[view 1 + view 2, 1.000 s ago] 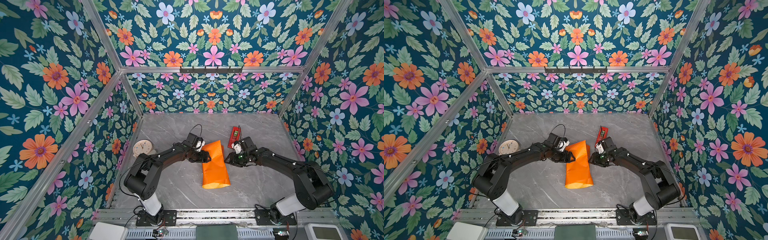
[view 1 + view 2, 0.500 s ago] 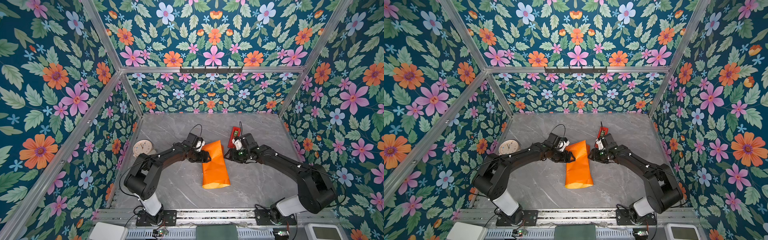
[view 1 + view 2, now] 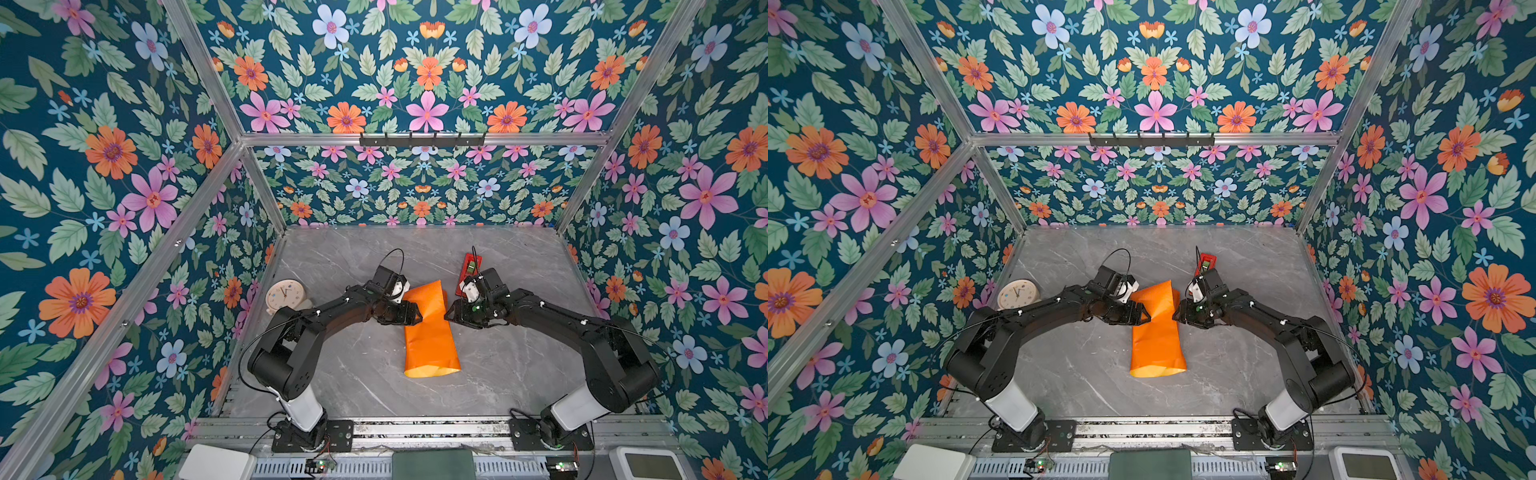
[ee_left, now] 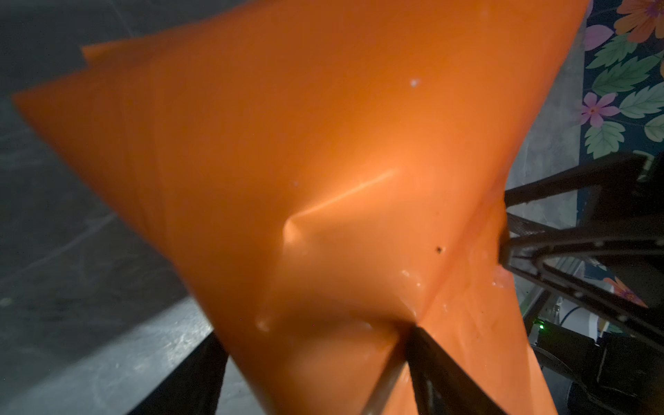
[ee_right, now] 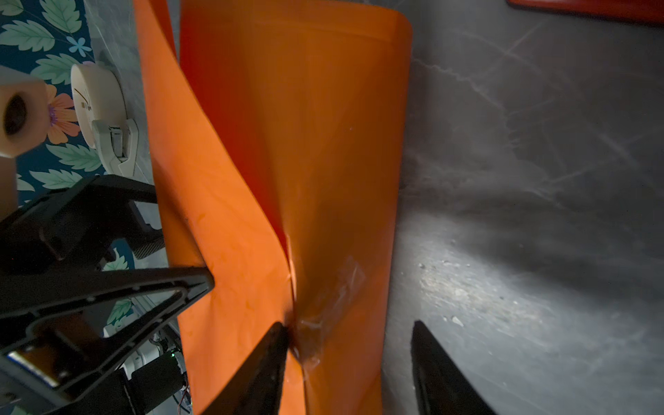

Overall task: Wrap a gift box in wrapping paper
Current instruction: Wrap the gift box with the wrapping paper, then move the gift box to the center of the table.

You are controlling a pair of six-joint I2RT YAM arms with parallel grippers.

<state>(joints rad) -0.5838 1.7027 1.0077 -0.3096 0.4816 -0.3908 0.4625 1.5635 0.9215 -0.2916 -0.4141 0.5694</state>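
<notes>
Mid-surface (image 3: pixel 353 374), paper (image 3: pixel 430 332) lies rolled as sleeve, box out of sight; left pincer (image 3: pixel 417 315) spread wide astride sleeve, grip unclear; right pincer (image 3: pixel 447 312) released, fingertip (image 5: pixel 276 341) pressing taped seam (image 5: pixel 293 280). Next: fold open ends.

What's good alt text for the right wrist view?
The right gripper, jaws open, rests one fingertip on a seam, apparently taped, of orange wrapping paper folded into a loose tube on the grey marble table. The left gripper touches the paper's opposite side, and a white clock stands beyond it.
</notes>
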